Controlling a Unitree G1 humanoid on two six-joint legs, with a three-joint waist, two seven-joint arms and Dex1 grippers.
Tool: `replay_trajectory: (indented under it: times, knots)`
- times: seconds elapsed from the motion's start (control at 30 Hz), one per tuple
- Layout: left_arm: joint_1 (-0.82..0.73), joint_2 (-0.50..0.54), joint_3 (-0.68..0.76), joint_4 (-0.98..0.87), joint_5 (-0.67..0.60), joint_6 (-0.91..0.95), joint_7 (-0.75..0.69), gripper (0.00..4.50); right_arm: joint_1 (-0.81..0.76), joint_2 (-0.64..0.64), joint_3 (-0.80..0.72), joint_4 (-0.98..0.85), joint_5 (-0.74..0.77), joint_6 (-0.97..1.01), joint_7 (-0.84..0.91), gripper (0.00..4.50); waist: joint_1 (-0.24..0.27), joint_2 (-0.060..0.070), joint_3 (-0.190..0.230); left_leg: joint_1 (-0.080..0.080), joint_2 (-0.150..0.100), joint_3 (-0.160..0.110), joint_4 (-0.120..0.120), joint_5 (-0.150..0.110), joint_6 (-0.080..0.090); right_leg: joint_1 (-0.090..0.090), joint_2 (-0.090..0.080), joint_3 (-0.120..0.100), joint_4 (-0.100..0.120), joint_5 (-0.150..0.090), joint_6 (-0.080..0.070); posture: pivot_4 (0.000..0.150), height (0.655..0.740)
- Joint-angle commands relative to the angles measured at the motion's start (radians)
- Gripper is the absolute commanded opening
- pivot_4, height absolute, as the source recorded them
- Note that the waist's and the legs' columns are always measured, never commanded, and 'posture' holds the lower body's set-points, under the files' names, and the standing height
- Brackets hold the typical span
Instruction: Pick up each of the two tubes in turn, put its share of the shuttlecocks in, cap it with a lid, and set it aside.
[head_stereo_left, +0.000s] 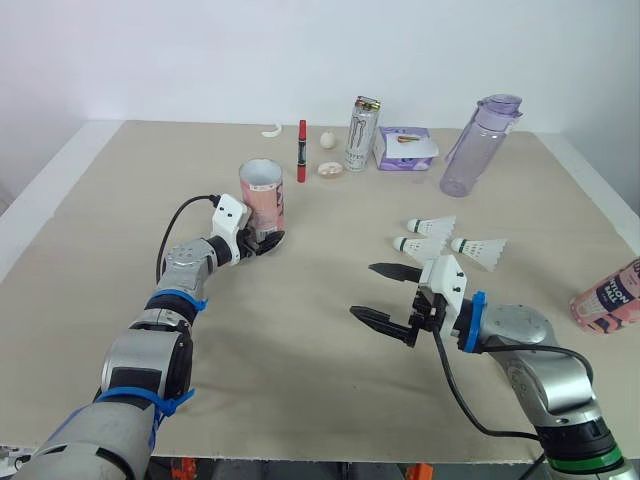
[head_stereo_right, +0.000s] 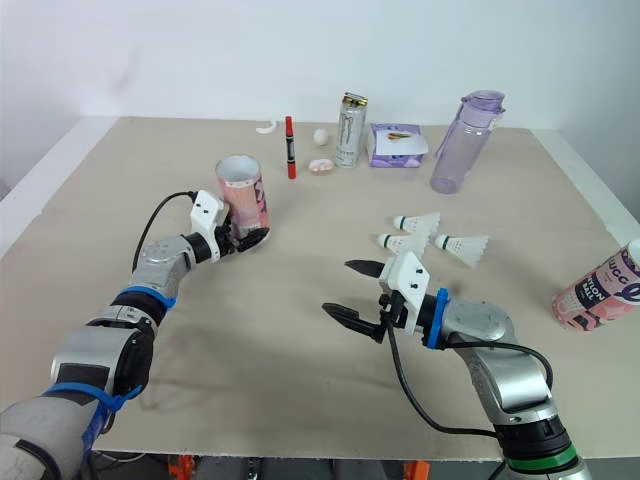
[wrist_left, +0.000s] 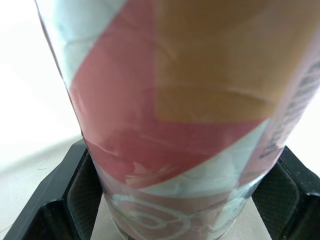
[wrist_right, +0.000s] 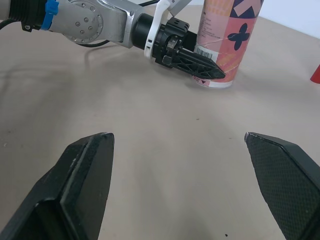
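Beige bench (head_stereo_left: 320, 380), white wall behind | left tool (head_stereo_left: 265, 240) around base of upright pink tube (head_stereo_left: 263, 190), grip unclear | right tool (head_stereo_left: 362, 290) spread wide, near three shuttlecocks (head_stereo_left: 432, 226) | second tube (head_stereo_left: 608, 297) far right, partly out of sight.

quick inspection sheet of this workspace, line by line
surface: beige table, no spills seen
job's things: upright tube, open-topped, on the left; second tube upright at the right edge; three shuttlecocks loose on the table; lids not made out
clutter: can, red marker, purple bottle, purple pack and small pale bits along the far side
grippers: left gripper shut on the upright tube near its base; right gripper open, empty, near the shuttlecocks
cables: black left cable and right cable loop from the wrists
surroundings: white wall; nothing else seen
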Motion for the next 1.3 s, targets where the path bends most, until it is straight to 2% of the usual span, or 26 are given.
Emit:
replay_trajectory:
  times: [0.03, 0.13, 0.2, 0.5, 0.67, 0.8, 0.93, 1.07, 1.17, 1.3]
  knots:
    - [-0.016, 0.013, 0.016, -0.019, -0.001, -0.028, 0.003, 3.97, -0.011, 0.003, -0.014, -0.029, 0.011, -0.012, 0.004, 4.50, 0.000, 0.000, 0.000, 0.000, 0.000, 0.000, 0.000, 0.000, 0.000, 0.000, 0.000, 0.000, 0.000, 0.000, 0.000, 0.150, 0.7400]
    - [-0.012, 0.017, 0.018, -0.020, -0.006, -0.024, -0.015, 3.97, -0.014, 0.005, -0.009, -0.025, 0.009, -0.013, 0.005, 4.50, 0.000, 0.000, 0.000, 0.000, 0.000, 0.000, 0.000, 0.000, 0.000, 0.000, 0.000, 0.000, 0.000, 0.000, 0.000, 0.150, 0.7400]
    - [-0.011, 0.017, 0.018, -0.021, -0.005, -0.026, -0.011, 3.47, -0.016, 0.006, -0.008, -0.023, 0.009, -0.013, 0.007, 4.50, 0.000, 0.000, 0.000, 0.000, 0.000, 0.000, 0.000, 0.000, 0.000, 0.000, 0.000, 0.000, 0.000, 0.000, 0.000, 0.150, 0.7400]
    - [-0.012, 0.021, 0.010, -0.033, 0.004, -0.046, -0.005, 3.47, -0.019, 0.009, -0.007, -0.021, 0.009, -0.013, 0.011, 4.50, 0.000, 0.000, 0.000, 0.000, 0.000, 0.000, 0.001, 0.000, 0.000, 0.000, 0.000, 0.000, 0.001, 0.000, 0.000, 0.150, 0.7400]
    - [0.027, 0.034, -0.028, -0.116, 0.008, -0.075, -0.128, 3.47, -0.023, 0.021, -0.024, -0.041, 0.047, -0.012, 0.020, 4.50, 0.000, 0.000, 0.000, 0.000, 0.000, 0.000, 0.001, 0.000, 0.000, 0.000, 0.000, 0.000, 0.001, 0.000, -0.001, 0.150, 0.7400]
    - [0.118, 0.056, -0.077, -0.274, 0.007, -0.067, -0.239, 3.47, -0.023, 0.018, -0.031, -0.064, 0.076, -0.003, 0.031, 4.50, 0.000, 0.000, 0.000, 0.000, 0.000, 0.000, 0.001, 0.000, 0.000, 0.000, 0.000, 0.000, 0.001, 0.003, -0.005, 0.150, 0.7400]
    - [0.306, 0.109, -0.159, -0.621, -0.016, 0.036, -0.375, 3.47, -0.013, 0.010, -0.047, -0.116, 0.138, 0.027, 0.041, 4.50, -0.005, 0.001, 0.000, 0.000, 0.000, 0.000, 0.001, 0.000, 0.000, 0.000, 0.000, 0.000, 0.002, 0.002, -0.005, 0.150, 0.7400]
    - [0.412, 0.178, -0.221, -0.878, -0.018, 0.176, -0.422, 3.47, -0.004, 0.003, -0.059, -0.143, 0.169, 0.039, 0.049, 4.50, -0.004, -0.001, -0.001, 0.003, 0.001, 0.000, 0.001, 0.000, -0.001, 0.000, 0.000, 0.001, 0.009, -0.002, -0.008, 0.150, 0.7400]
    - [0.445, 0.224, -0.260, -1.021, -0.019, 0.277, -0.436, 3.47, 0.014, -0.002, -0.075, -0.162, 0.195, 0.043, 0.057, 4.50, -0.002, 0.000, -0.001, 0.005, 0.001, -0.001, 0.001, 0.000, 0.000, 0.001, 0.001, 0.000, 0.012, -0.005, -0.006, 0.150, 0.7400]
    - [0.446, 0.260, -0.304, -1.121, -0.013, 0.368, -0.450, 3.47, 0.042, -0.009, -0.082, -0.173, 0.206, 0.037, 0.064, 4.50, -0.002, 0.000, -0.001, 0.005, 0.001, -0.002, 0.003, 0.001, 0.000, 0.001, 0.003, 0.001, 0.013, -0.008, -0.009, 0.150, 0.7400]
